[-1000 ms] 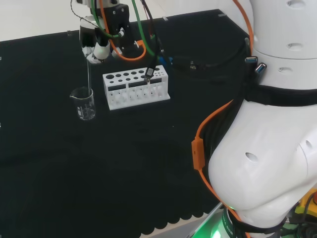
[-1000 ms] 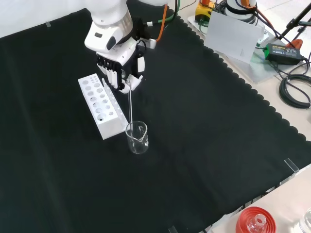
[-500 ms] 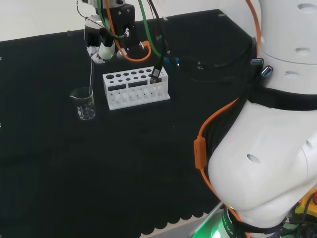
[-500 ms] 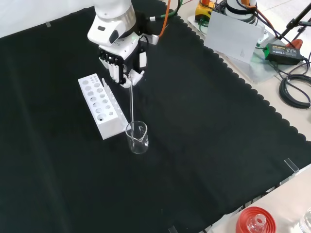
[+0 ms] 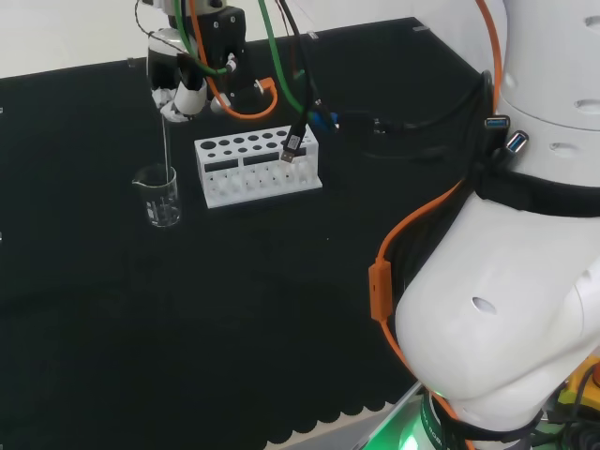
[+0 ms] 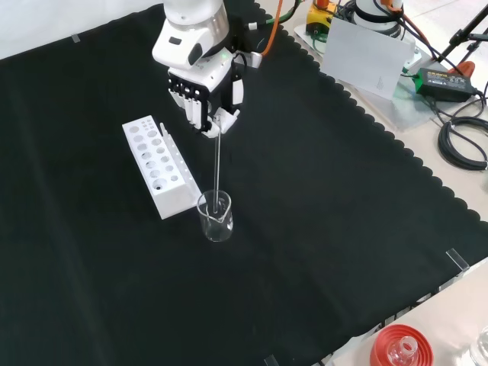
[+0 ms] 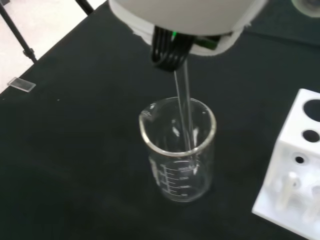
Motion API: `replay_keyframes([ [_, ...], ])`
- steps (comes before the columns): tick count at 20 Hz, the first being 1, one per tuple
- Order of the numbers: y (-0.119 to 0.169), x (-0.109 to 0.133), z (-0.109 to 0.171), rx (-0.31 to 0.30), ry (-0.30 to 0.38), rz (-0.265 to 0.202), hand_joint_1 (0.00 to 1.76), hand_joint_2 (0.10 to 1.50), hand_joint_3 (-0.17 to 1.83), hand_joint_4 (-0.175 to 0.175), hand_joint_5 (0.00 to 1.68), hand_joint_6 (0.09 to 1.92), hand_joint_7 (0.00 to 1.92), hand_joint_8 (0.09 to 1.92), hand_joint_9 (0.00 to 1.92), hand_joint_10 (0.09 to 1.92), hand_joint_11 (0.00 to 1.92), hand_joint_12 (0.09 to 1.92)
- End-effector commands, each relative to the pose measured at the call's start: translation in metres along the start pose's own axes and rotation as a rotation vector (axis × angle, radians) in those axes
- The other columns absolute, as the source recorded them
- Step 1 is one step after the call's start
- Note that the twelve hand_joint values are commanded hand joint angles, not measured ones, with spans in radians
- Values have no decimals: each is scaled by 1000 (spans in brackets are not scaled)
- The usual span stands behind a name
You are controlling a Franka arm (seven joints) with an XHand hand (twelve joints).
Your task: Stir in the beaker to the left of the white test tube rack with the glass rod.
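A clear glass beaker [image 5: 159, 195] [image 6: 216, 216] [image 7: 178, 150] stands on the black cloth, left of the white test tube rack [image 5: 257, 169] in the head view and just below the rack [image 6: 158, 166] in the front view. The hand [image 5: 180, 80] [image 6: 206, 93] hangs above the beaker, its fingers curled round the top of a thin glass rod [image 5: 166, 148] [image 6: 217, 166] [image 7: 185, 107]. The rod runs almost straight down, and its lower end sits inside the beaker near the wall on the rack's side. The beaker looks empty.
The rack [image 7: 295, 170] stands close beside the beaker. Orange and green cables [image 5: 248, 89] hang near the hand. In the front view a red ribbed stand [image 6: 400, 347] sits at the near edge, and a grey board [image 6: 370, 57] and black cables [image 6: 461, 137] lie beyond the cloth's scalloped edge.
The hand has shifted right and farther off in the front view, so the rod leans the other way. Its lower end stays inside the beaker, which has not moved.
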State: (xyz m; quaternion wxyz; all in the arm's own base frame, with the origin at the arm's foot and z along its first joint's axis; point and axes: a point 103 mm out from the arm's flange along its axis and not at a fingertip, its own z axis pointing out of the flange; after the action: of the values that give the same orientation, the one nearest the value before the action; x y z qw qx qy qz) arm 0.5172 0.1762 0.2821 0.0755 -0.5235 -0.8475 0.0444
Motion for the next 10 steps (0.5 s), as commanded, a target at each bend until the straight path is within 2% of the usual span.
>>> replay_keyframes([
  [1, 3, 12, 4, 9, -1, -21, 1311, 597, 825, -175, 1189, 863, 1246, 847, 1779, 318, 1672, 566],
  [10, 4, 10, 4, 12, -2, -23, 1311, 598, 824, -175, 1189, 864, 1246, 847, 1779, 318, 1672, 566],
])
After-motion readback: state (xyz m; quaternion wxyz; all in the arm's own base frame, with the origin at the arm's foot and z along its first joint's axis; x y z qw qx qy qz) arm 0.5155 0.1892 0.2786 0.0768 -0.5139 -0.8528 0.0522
